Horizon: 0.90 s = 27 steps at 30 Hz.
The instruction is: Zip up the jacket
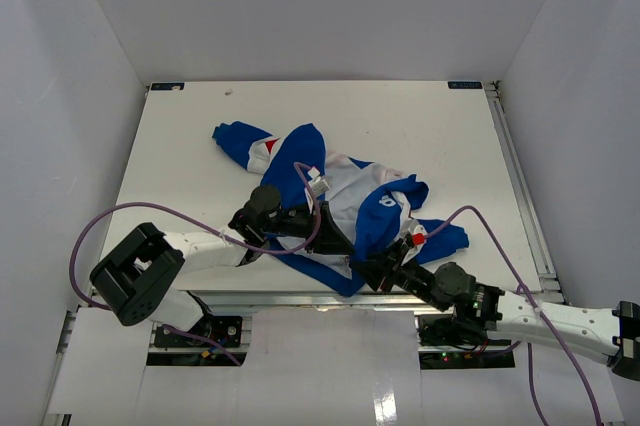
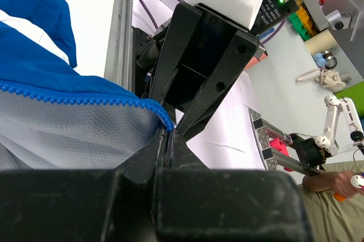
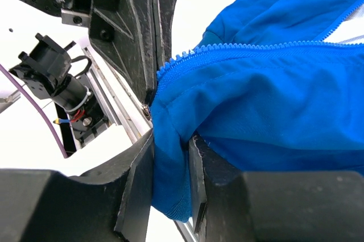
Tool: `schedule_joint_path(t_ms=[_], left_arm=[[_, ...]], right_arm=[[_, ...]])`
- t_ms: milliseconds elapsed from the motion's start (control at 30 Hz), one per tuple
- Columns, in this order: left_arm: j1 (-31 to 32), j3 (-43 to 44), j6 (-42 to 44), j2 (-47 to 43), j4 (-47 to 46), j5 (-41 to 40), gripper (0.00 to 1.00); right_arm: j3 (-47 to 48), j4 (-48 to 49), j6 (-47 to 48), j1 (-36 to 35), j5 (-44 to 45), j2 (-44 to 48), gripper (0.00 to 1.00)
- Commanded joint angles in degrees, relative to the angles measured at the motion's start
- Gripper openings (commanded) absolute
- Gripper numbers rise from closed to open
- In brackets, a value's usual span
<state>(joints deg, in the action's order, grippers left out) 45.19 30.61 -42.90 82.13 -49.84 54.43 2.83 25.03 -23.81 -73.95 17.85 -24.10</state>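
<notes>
Pinching the zipper's lower end, the left gripper (image 2: pixel 169 135) is clamped on the jacket (image 1: pixel 300 156); the right gripper (image 3: pixel 170 151) squeezes a blue hem fold. The royal-blue, white and red jacket lies crumpled and unzipped near the table's (image 1: pixel 200 126) six-o'clock edge, both arms stretched low. White tabletop extends toward twelve.

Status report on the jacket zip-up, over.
Left gripper shut on the jacket, at the zipper end. Right gripper pinching blue hem fabric. Garment crumpled, zipper teeth not joined. Nothing seen blocking.
</notes>
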Motion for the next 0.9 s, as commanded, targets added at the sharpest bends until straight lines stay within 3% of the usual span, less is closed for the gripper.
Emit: schedule_joint_path(t_ms=[0,167,433,867], left_arm=[[0.25,-0.63,0.09,-0.92,-2.11,0.76,0.00],[0.25,-1.21,0.72,-1.18,-2.03,0.50,0.00],[0.25,-1.51,-0.35,-0.84,-3.69,0.76,0.00],[0.25,-2.10,-1.31,-1.39,-5.06,1.11,0.00]], right_arm=[[0.16,4.86,0.12,-0.01,0.80,0.83,0.33],[-1.13,5.12,-0.10,-0.05,0.96,3.28,0.32],[-1.68,5.20,-0.08,-0.05,0.87,3.65,0.23],[-1.48,5.73,-0.13,0.00,0.36,1.33,0.22]])
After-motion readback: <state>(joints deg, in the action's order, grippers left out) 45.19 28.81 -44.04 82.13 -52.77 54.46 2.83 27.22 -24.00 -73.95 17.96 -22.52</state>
